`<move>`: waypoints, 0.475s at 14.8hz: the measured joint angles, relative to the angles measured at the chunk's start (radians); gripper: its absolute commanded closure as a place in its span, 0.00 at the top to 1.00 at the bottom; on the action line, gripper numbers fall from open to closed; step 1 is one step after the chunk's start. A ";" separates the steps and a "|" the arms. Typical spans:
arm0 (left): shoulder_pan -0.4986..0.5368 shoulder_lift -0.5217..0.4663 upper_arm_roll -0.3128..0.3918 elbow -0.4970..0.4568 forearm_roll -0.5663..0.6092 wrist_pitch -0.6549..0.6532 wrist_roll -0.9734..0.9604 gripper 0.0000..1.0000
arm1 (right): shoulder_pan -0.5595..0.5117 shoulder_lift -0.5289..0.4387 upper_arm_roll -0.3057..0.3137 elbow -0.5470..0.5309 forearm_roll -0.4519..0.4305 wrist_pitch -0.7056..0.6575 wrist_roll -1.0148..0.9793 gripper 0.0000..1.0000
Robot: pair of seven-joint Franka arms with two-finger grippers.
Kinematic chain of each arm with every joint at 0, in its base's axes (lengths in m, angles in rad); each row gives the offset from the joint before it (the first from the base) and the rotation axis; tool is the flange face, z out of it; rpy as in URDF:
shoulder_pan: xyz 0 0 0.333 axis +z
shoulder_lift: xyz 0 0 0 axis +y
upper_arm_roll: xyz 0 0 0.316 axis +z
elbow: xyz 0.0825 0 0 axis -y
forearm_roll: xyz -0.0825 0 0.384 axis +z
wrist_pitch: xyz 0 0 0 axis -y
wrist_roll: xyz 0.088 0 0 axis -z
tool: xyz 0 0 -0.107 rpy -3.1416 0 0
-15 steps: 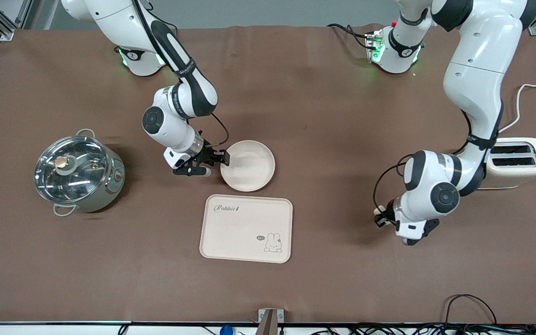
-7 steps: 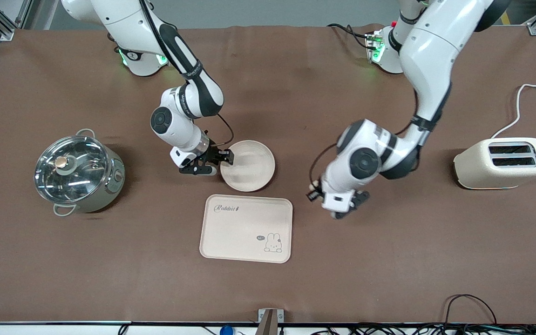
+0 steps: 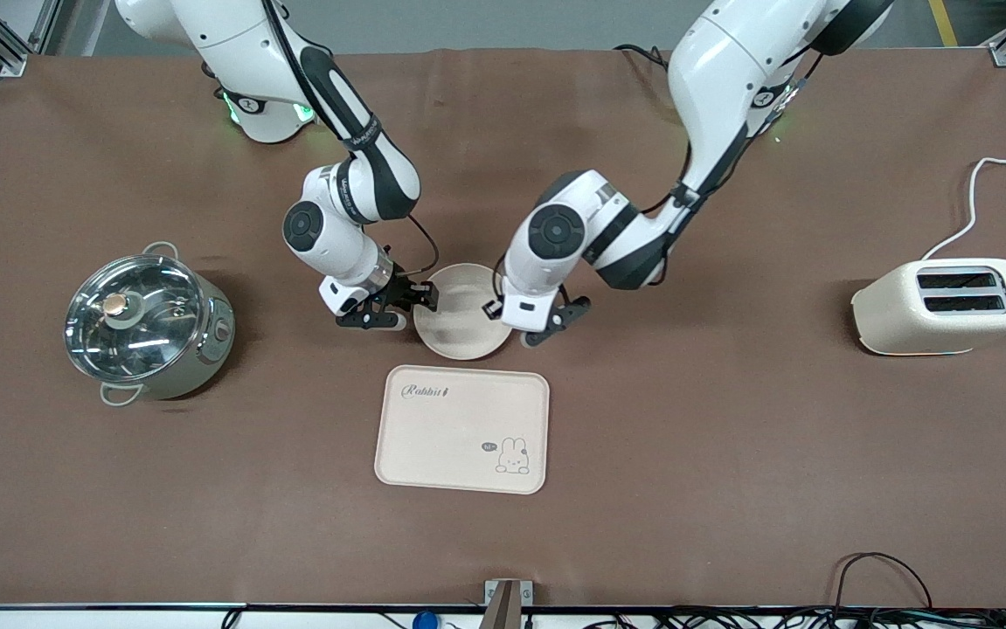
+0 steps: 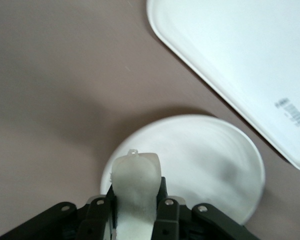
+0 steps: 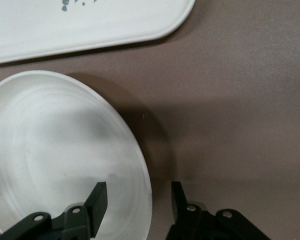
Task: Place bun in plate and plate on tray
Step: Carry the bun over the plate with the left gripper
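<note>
The round cream-white plate (image 3: 459, 316) lies on the brown table, just farther from the front camera than the cream "Rabbit" tray (image 3: 461, 428). My left gripper (image 3: 496, 308) hangs over the plate's rim on the left arm's side, shut on the pale bun (image 4: 136, 180), which sticks out past the fingers above the plate (image 4: 205, 160). The tray (image 4: 240, 60) also shows there. My right gripper (image 3: 406, 307) is at the plate's rim on the right arm's side. In the right wrist view this gripper (image 5: 138, 195) is open, one finger over the plate (image 5: 55, 145), the other outside it, with the tray (image 5: 65, 25) nearby.
A glass-lidded steel pot (image 3: 146, 325) stands toward the right arm's end of the table. A cream toaster (image 3: 948, 306) with a white cord (image 3: 983, 188) stands toward the left arm's end. Cables lie along the table's front edge.
The left arm has swung from beside the toaster across to the plate, carrying the bun. The right gripper has stayed at the plate's rim.
</note>
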 measured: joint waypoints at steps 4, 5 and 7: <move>-0.044 0.068 0.001 0.004 0.000 0.128 -0.043 0.43 | 0.001 0.007 0.000 0.000 0.000 0.014 0.000 0.59; -0.049 0.083 0.001 0.004 0.000 0.152 -0.044 0.59 | 0.002 0.011 0.000 0.000 0.000 0.017 0.000 0.59; -0.050 0.102 0.001 0.007 0.000 0.175 -0.047 1.00 | 0.005 0.016 0.000 0.000 0.000 0.020 0.000 0.59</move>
